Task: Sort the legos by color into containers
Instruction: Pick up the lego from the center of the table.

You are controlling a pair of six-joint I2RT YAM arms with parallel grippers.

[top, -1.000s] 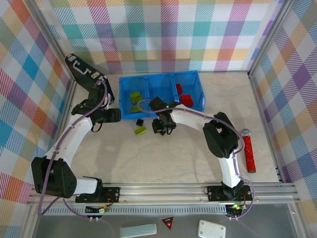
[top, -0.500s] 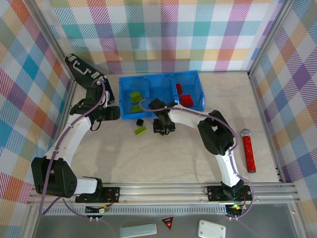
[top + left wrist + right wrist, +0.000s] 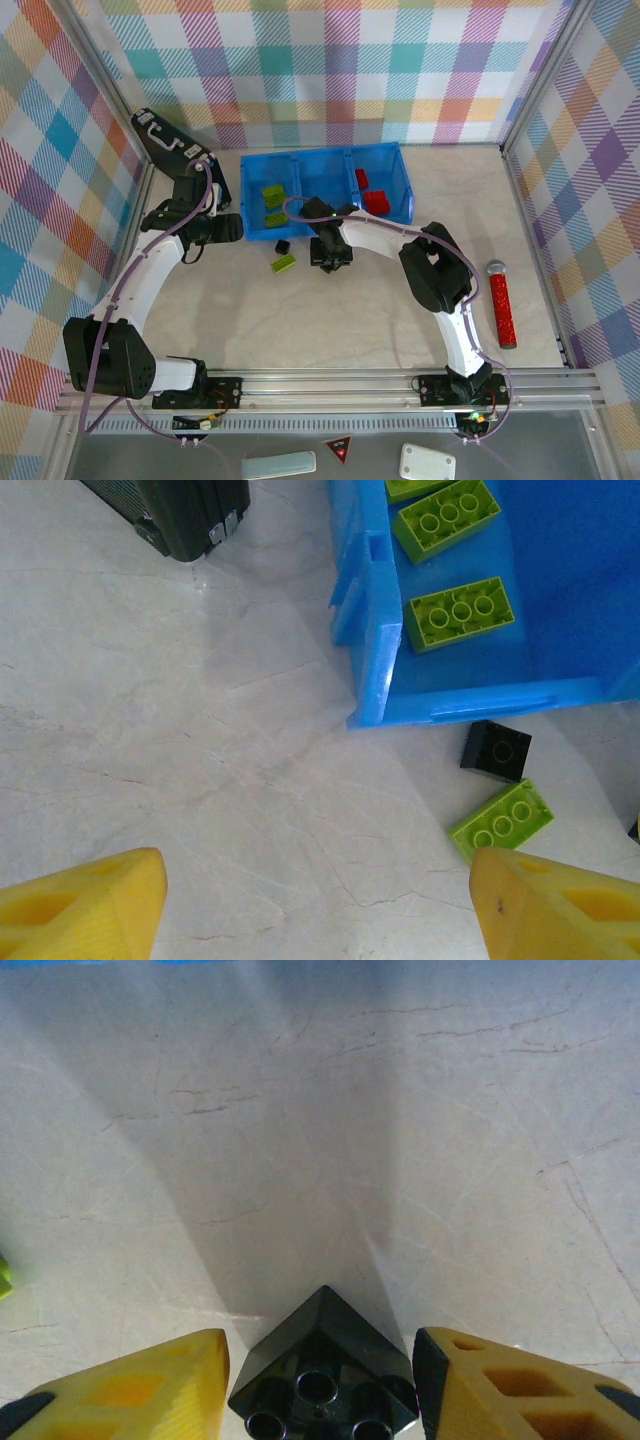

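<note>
— What has the right gripper (image 3: 320,1360) got hold of?

— A small black cube-like plastic brick (image 3: 322,1385), studs showing, turned cornerwise between the yellow fingers (image 3: 140,1390). Both fingers look to be touching its sides, so the jaws are narrowed to the brick's width. It's low over the pale marbled tabletop (image 3: 400,1110), just in front of the bright blue three-compartment plastic tray (image 3: 322,180). Whether the brick is lifted or resting, I can't tell.

— And the left gripper (image 3: 315,880)?

— Spread wide with nothing in it, hanging beside the tray's left end, near the long black briefcase (image 3: 180,510).

— The other bricks?

— Lime-green oblong bricks (image 3: 462,612) lie in the left compartment and red bricks (image 3: 375,200) in the right one. On the table just outside the tray's front wall sit a second black brick (image 3: 496,750) and a loose lime-green brick (image 3: 502,820), close together.
</note>
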